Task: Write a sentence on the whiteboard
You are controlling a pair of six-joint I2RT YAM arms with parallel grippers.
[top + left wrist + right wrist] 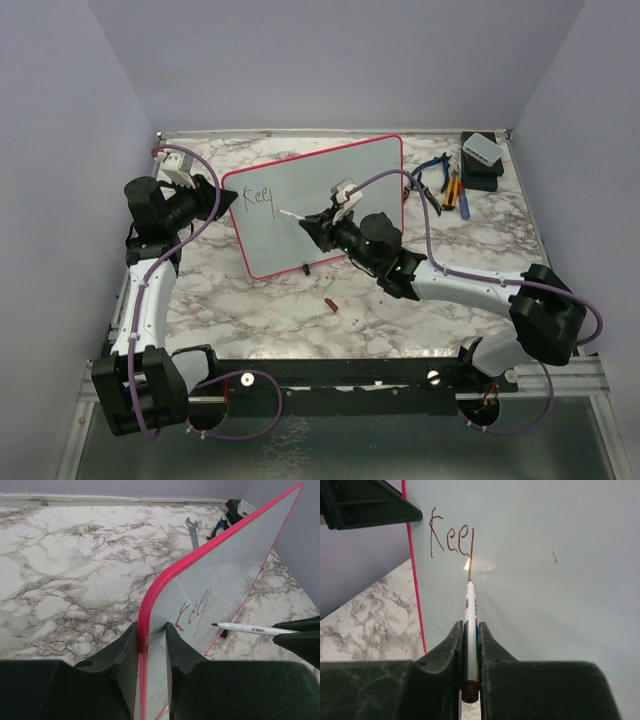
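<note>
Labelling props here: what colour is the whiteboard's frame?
Red-pink; the frame of the whiteboard shows best in the left wrist view.

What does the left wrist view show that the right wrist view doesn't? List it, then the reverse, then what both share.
Left wrist only: the left fingers pinching the whiteboard by its red frame from both sides, plus a wrench and pliers far off on the table.
Right wrist only: the marker's brown rear end and a small dark speck on the board.
Both: the whiteboard, the writing "Kee" followed by a downstroke, the marker in the right fingers with its tip at the board, and the marble table.
</note>
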